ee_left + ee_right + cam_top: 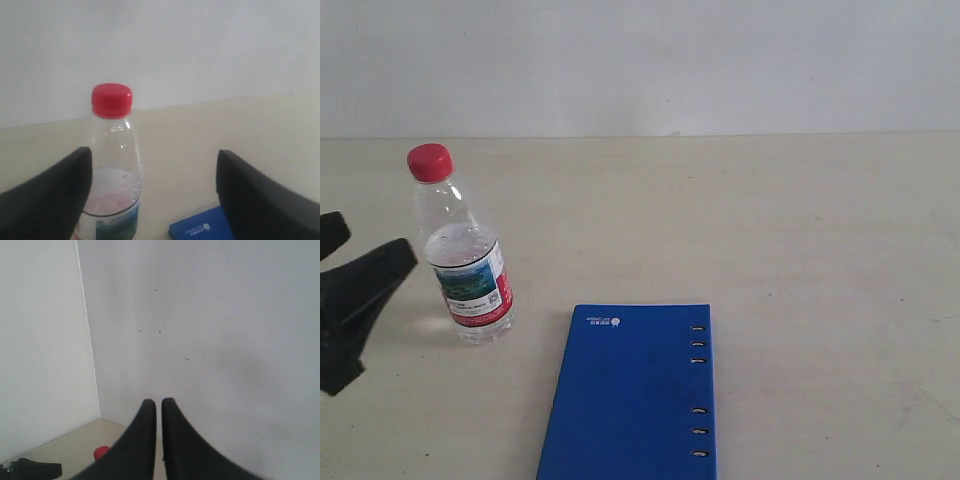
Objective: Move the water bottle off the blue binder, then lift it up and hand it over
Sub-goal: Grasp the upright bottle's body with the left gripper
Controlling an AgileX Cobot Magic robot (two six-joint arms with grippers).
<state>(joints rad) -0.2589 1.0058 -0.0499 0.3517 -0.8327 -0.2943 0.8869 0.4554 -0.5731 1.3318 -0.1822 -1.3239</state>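
Note:
The water bottle (466, 255) stands upright on the table, just left of the blue binder's far corner and off the binder. It is clear, with a red cap and a red-and-white label. The blue binder (632, 395) lies flat at the front, ring slots along its right edge. My left gripper (370, 245) is open at the left edge, its fingers apart from the bottle. In the left wrist view the bottle (112, 165) sits close to one finger of the left gripper (154, 165), and a binder corner (200, 229) shows. My right gripper (158, 402) is shut, empty, facing a wall; the red cap (101, 452) shows below it.
The beige table (800, 230) stretches right and behind the binder up to a white wall (670, 60). The right arm is out of the exterior view. A dark part (32, 469) lies low in the right wrist view.

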